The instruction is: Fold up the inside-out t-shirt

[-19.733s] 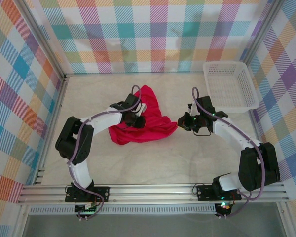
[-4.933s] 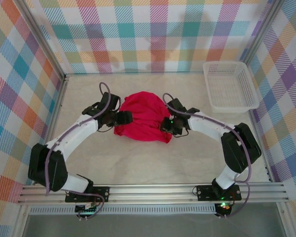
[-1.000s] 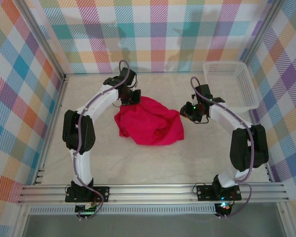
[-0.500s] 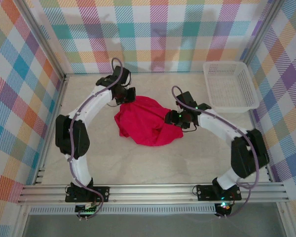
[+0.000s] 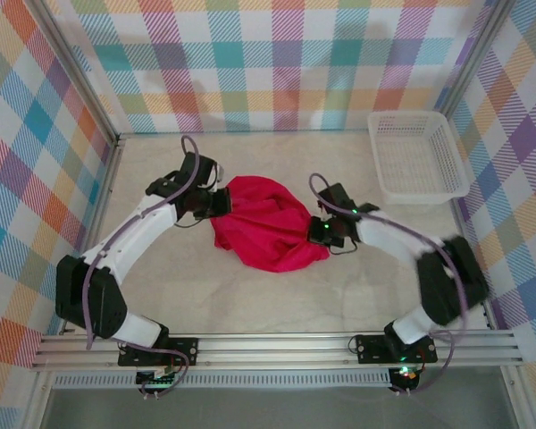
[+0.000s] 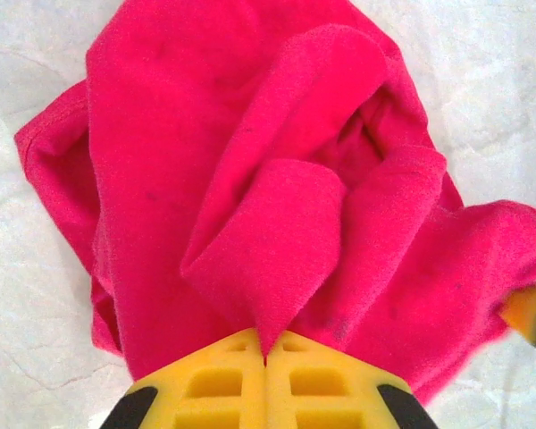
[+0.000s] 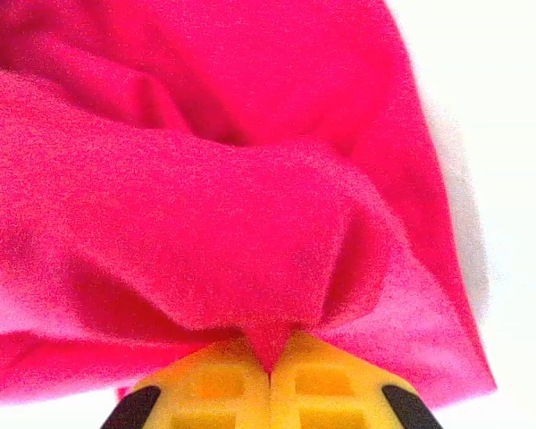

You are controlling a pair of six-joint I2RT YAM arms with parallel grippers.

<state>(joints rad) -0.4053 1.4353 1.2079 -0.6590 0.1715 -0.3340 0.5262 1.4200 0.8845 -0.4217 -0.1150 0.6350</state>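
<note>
Top external: we look down from above, behind the arm bases [image 5: 158, 347], far, across the table [image 5: 277, 295]. Wrist views: we look close past yellow fingers [image 6: 214, 384]. Shared by all: the red t-shirt [image 5: 268, 223].

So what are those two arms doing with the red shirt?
Two robot arms are working on a red t-shirt that lies crumpled in the middle of the table. The left gripper is pinched shut on cloth at its left edge, and the right gripper is shut on a fold at its right edge. Nothing is neatly folded yet.
</note>
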